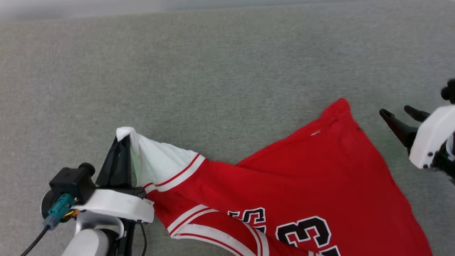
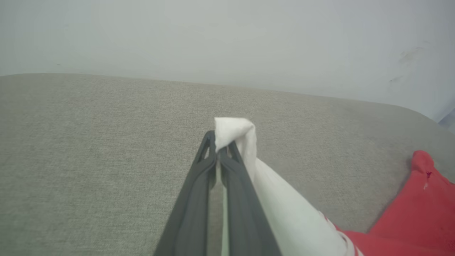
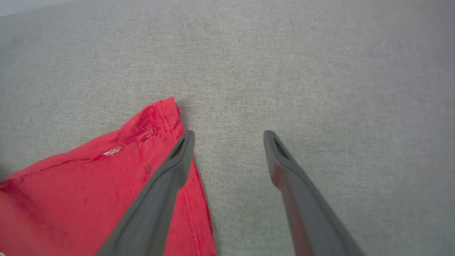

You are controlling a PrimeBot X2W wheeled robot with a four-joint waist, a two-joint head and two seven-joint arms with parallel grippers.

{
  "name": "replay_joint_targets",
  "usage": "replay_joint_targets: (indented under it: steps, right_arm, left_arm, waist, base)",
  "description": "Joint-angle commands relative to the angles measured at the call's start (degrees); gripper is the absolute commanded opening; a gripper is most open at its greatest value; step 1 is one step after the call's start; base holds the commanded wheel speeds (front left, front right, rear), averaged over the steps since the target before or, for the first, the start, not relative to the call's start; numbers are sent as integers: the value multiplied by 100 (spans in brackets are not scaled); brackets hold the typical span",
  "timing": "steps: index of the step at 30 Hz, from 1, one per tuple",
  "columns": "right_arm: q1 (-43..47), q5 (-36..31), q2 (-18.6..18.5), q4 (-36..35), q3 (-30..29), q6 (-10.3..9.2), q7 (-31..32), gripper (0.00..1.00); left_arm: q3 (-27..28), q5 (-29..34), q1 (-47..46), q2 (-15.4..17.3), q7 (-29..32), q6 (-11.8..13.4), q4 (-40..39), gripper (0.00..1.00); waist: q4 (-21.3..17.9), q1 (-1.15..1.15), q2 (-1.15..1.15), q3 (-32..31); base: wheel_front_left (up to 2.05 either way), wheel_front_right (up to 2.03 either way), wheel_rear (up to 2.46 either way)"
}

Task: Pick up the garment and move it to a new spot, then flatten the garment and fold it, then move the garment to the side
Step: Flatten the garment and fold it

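Red jersey fabric with white sleeves makes up the garment (image 1: 302,185), which lies on a grey upholstered surface (image 1: 213,71) at the near right of the scene and runs off the near edge of the head view.

Its body is spread loosely, not flat. One red hem corner (image 1: 339,105) points toward the far right. Black digits with a white outline (image 1: 305,231) show near the bottom of the head view, partly cut off.

A white sleeve (image 1: 160,163) with red-and-white striped trim (image 1: 177,176) is drawn out to the left and raised off the surface.

Left gripper (image 1: 122,140): its fingers are pressed together on the tip of that sleeve. In the left wrist view the white cloth (image 2: 284,206) is pinched between the dark fingertips, a small fold of it poking out past them, with the left gripper (image 2: 217,144) above the grey surface. A pale wall (image 2: 227,42) stands behind the far edge.

Right gripper (image 1: 396,112): fingers spread wide, nothing between them. In the head view it sits just right of the red hem corner, apart from it. In the right wrist view the right gripper (image 3: 229,137) has bare grey surface in its gap. One finger (image 3: 160,199) crosses in front of the garment's (image 3: 89,188) edge; contact there cannot be judged.
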Motion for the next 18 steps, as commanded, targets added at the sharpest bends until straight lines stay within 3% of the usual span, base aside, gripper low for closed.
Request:
replay_joint_targets:
  steps: [1,6,11,17,18]
  right_arm:
    - [-112,66,-12,40,40,-2,127,100]
    - [-686,149,-4,146,346,-2,1312,100]
    - [-969,144,120,313,585,-2,1939,100]
    - [-740,264,379,998,767,-2,2655,100]
    - [-681,312,421,1053,794,-2,2737,49]
  left_arm:
    - [-11,43,-96,-21,-37,-24,-4,0]
    - [-177,74,-399,-155,-110,-124,125,0]
    - [-301,81,-630,-294,-203,-217,286,0]
    - [-362,45,-724,-395,-316,-290,462,0]
    - [-365,36,-727,-403,-334,-293,492,0]
  waist:
    - [220,-1,0,226]
    - [489,-1,0,466]
    - [675,-1,0,600]
    - [800,-1,0,631]
    - [814,-1,0,624]
  base:
    - [0,0,0]
    - [0,0,0]
    - [0,0,0]
    - [0,0,0]
    - [0,0,0]
